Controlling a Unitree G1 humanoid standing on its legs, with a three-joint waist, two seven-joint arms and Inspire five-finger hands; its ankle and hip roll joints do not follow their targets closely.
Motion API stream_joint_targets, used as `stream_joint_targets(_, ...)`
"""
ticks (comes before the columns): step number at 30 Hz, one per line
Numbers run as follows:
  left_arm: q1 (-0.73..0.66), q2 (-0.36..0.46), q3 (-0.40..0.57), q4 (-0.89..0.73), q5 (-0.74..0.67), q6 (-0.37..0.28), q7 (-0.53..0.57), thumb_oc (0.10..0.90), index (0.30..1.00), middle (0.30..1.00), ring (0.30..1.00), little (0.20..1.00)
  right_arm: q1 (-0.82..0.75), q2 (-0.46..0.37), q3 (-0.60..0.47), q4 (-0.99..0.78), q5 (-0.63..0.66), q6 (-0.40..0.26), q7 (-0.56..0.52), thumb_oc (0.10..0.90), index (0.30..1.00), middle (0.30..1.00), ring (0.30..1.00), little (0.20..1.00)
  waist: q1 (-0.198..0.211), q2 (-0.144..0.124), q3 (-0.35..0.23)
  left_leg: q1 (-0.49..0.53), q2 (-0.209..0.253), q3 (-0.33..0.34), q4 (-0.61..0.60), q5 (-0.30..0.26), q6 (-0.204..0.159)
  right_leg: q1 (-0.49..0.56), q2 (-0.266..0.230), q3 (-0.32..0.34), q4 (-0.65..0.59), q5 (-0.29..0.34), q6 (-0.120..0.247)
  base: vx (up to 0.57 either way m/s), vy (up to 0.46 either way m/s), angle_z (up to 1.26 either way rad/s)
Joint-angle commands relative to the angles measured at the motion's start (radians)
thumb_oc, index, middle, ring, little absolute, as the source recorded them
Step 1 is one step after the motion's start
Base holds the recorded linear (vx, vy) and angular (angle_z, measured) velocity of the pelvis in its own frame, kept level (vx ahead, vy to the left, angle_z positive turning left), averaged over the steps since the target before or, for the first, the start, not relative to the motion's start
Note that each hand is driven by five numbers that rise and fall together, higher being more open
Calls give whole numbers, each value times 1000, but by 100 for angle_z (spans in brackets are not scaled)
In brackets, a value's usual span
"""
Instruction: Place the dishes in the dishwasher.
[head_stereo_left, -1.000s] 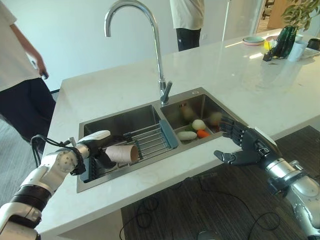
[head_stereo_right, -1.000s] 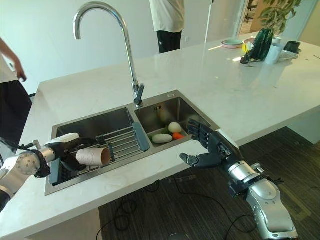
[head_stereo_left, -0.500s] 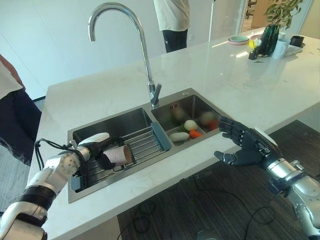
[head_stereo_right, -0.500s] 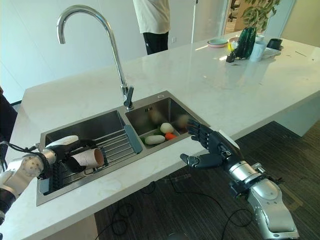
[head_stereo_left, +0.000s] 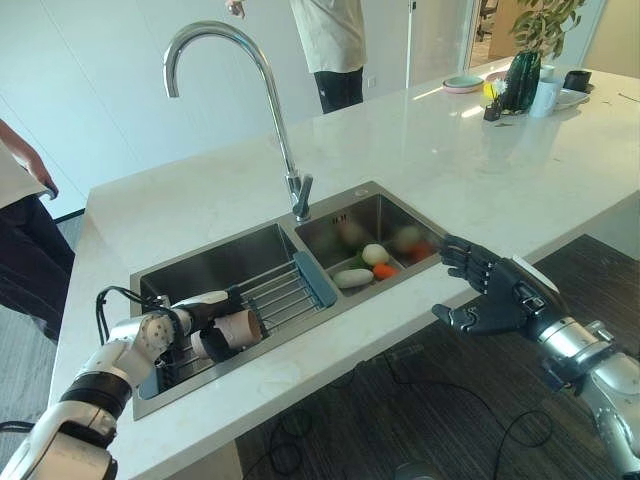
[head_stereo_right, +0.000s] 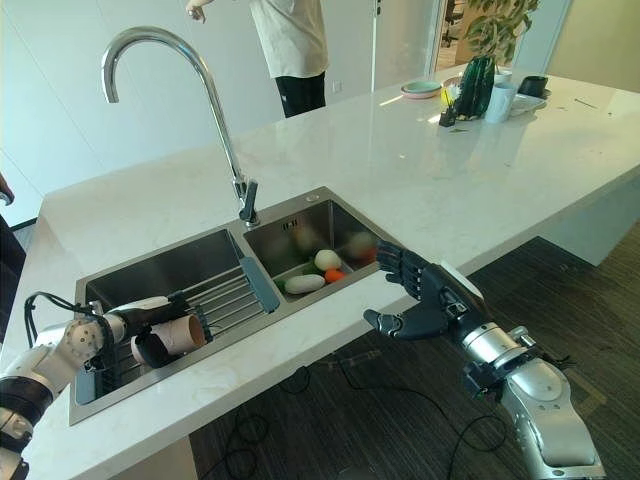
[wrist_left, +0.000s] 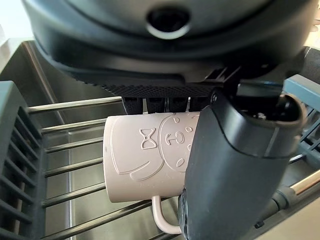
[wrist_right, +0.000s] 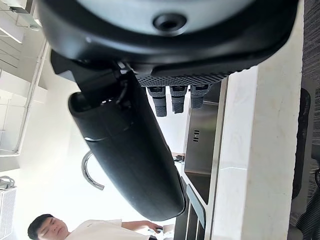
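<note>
We see the left hand (head_stereo_left: 205, 312) at the lower left of the left eye view, down in the left basin of the sink (head_stereo_left: 222, 262), its fingers and thumb curled round a beige mug (head_stereo_left: 233, 329). The mug lies on its side on the wire rack (head_stereo_left: 285, 290) that spans the basin, open mouth toward the frame's right. In the left wrist view the mug (wrist_left: 150, 157) sits between the fingers above and the thumb in front, its handle hanging down between the rack bars.

The right hand (head_stereo_left: 497, 297) hovers at the right of the frame, off the front edge of the white desk (head_stereo_left: 480, 170), fingers spread and holding nothing. Vegetables (head_stereo_left: 372, 263) lie in the right basin.

Against half a second ago, the left hand and mug sit lower on the rack and nearer the sink's front wall; the camera has shifted too. The right hand keeps its pose.
</note>
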Motion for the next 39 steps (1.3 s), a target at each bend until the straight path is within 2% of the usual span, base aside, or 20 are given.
stream_joint_targets(1,-28,12,35,-51,-33,-29,89,400,300,300,300,300,-92,-14,-82,-79,6,-81,-7,800,900,900,900,900,24,-30,0,9,-2,-19,116,-203,19,48,-21,-69,-8,-81,94,0,0,0)
stream_joint_targets(6,-2,57,148,-202,-118,-79,266,400,300,300,300,300,-71,18,-91,-74,-14,-93,-25,800,900,900,900,900,60,-36,4,2,-8,-44,116,-200,16,57,-32,-99,-8,-84,92,-2,-14,7)
stream_joint_targets(16,114,106,424,-455,-151,-140,526,400,300,300,300,300,-69,67,-98,-78,-37,-87,-54,800,900,900,900,900,127,-46,-5,-22,-21,-101,116,-190,11,70,-48,-146,-8,-92,80,-2,-19,21)
stream_joint_targets(20,190,102,529,-539,-168,-168,621,400,300,300,300,300,-60,88,-101,-86,-50,-89,-57,800,900,900,900,900,149,-47,-9,-28,-26,-119,116,-189,9,75,-54,-159,-8,-96,77,-5,-2,12)
stream_joint_targets(21,218,95,575,-577,-181,-184,674,400,300,300,300,300,-57,94,-106,-91,-52,-87,-62,800,900,900,900,900,164,-50,-13,-34,-27,-125,116,-187,8,75,-56,-166,-8,-97,75,4,10,14)
stream_joint_targets(22,264,76,642,-621,-201,-211,742,400,300,300,300,300,-55,106,-110,-96,-58,-92,-61,800,900,900,900,900,177,-53,-13,-36,-31,-137,116,-187,6,80,-61,-175,-8,-100,74,-4,11,15)
stream_joint_targets(26,329,27,733,-707,-210,-247,839,400,300,300,300,300,-58,127,-112,-109,-67,-90,-62,800,900,900,900,900,205,-61,-14,-44,-38,-162,116,-185,3,87,-67,-192,-8,-104,69,-5,5,21)
stream_joint_targets(31,372,-35,776,-788,-210,-272,857,400,300,300,300,300,-54,151,-96,-126,-86,-90,-67,800,900,900,900,900,219,-69,-10,-49,-45,-185,116,-182,1,95,-69,-207,-8,-107,65,-18,-1,20)
stream_joint_targets(39,371,-44,783,-798,-277,-323,865,400,300,300,300,300,-57,160,-72,-123,-97,-101,-73,800,900,900,900,900,223,-70,-7,-51,-46,-197,116,-177,-2,101,-70,-216,-8,-108,65,-17,-8,9)
